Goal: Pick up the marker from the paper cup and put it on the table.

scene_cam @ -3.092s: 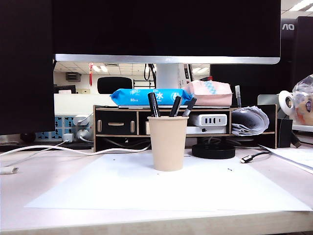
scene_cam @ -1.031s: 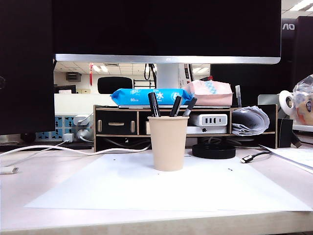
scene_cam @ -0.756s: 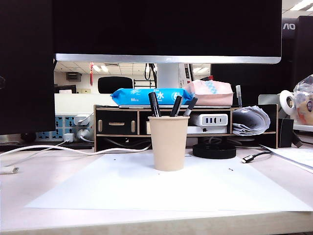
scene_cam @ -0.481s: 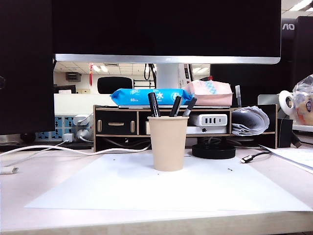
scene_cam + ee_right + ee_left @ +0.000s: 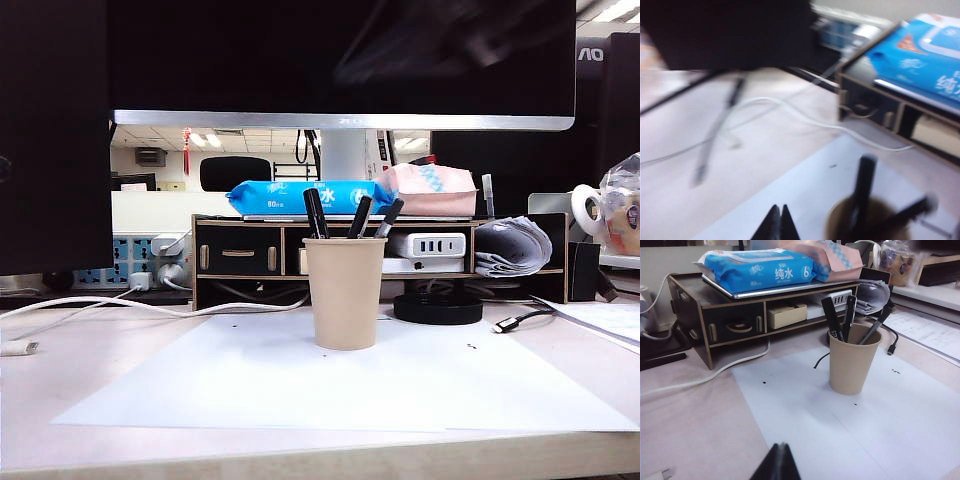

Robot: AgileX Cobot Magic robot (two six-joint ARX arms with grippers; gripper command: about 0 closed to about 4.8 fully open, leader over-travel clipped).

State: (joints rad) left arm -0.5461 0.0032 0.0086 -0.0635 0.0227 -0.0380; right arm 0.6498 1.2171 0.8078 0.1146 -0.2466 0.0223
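Both pincers, left (image 5: 776,463) and right (image 5: 778,223), are pressed together and empty, cropped by their views; the blurred right one hangs near the tan paper cup (image 5: 867,224), whose black markers (image 5: 861,192) smear indistinguishably.

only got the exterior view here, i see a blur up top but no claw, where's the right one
Observer: The right claw is above the paper cup, over the white sheet beside it; its own camera is motion-blurred.
Operator: is it open
Observer: No, its fingers meet at a point, shut and empty.
Operator: and the left claw
Observer: The left claw is shut too, low over the table, well short of the cup, near the sheet's edge.
Operator: markers all in the cup?
Observer: Yes, the left wrist view shows three black markers standing in it. The sticker on the target marker cannot be made out.
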